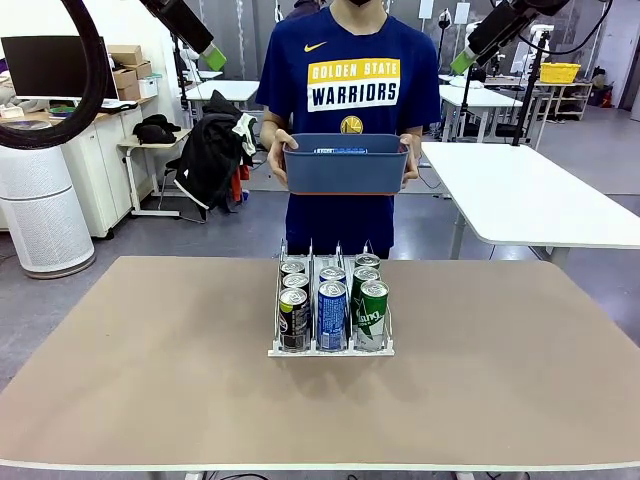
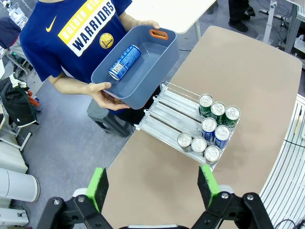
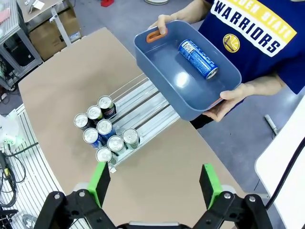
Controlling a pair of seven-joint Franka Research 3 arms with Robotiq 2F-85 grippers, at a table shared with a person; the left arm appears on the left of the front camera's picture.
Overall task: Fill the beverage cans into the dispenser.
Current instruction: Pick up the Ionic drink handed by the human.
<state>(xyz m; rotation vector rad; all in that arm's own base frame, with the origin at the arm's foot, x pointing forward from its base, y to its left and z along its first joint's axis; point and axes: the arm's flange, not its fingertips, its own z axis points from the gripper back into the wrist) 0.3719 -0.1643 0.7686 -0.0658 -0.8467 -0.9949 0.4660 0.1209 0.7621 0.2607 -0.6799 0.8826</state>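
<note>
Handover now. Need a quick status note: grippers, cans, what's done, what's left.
Left gripper: open, empty, high above the table. Right gripper: same.
Done: clear-plastic three-lane dispenser holds eight slim aluminium cans at its robot-side end: three dark cans, two blue cans, three green cans.
Left: one blue can lying in the blue-grey plastic bin, held in the person's hands past the far edge; middle lane has room.
</note>
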